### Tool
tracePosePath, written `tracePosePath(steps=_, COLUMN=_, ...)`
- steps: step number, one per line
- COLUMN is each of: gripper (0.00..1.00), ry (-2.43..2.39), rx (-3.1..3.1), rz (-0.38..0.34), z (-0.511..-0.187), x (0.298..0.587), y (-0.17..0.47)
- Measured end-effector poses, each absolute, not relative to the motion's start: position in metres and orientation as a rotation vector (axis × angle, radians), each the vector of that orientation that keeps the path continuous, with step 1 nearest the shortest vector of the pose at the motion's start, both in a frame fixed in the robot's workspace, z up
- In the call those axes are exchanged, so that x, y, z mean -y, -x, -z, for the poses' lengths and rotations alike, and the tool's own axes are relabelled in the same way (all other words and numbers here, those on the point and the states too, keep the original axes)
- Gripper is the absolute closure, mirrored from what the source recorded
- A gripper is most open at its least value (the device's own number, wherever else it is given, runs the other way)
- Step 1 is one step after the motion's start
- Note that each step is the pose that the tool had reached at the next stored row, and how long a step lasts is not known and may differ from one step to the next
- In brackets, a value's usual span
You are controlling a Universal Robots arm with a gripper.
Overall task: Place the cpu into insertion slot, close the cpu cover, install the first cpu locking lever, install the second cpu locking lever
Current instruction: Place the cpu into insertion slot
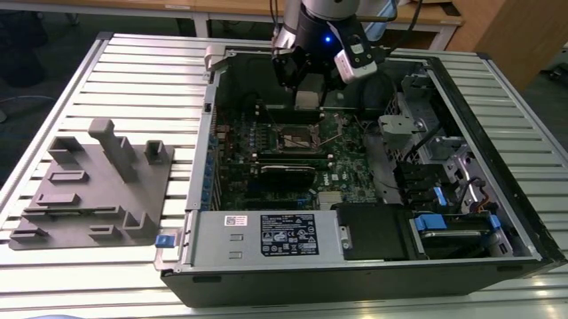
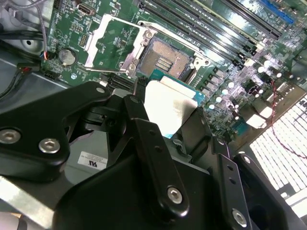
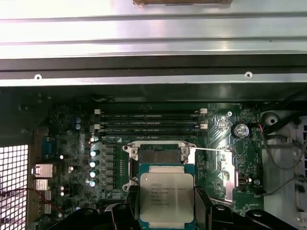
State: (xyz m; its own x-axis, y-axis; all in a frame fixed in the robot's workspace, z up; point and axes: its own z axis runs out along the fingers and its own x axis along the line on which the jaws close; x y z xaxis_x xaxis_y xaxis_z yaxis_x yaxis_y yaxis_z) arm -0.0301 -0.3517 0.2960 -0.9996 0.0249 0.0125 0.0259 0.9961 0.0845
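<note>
One gripper (image 3: 166, 211), jaws pinched on the cpu (image 3: 167, 199) at two opposite edges, silver top exposed. The cpu is held apart from the insertion slot (image 1: 297, 139), at 12 o'clock of it in the exterior view. The cpu cover (image 2: 94, 45) is seen swung open

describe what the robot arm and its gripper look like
The arm ends in a dark rounded wrist section with a small blue light and a white boxy module mounted beside it. The gripper is matte black: flat jointed links with rounded ends, pinned by silver screws, with a small white sticker behind them.
</note>
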Motion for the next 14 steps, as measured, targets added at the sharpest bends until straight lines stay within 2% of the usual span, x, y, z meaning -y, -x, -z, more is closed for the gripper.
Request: tracePosePath(steps=14, gripper=0.46, ry=0.039, rx=3.128, rz=0.133, z=-0.2886, x=0.3518, y=0.0311)
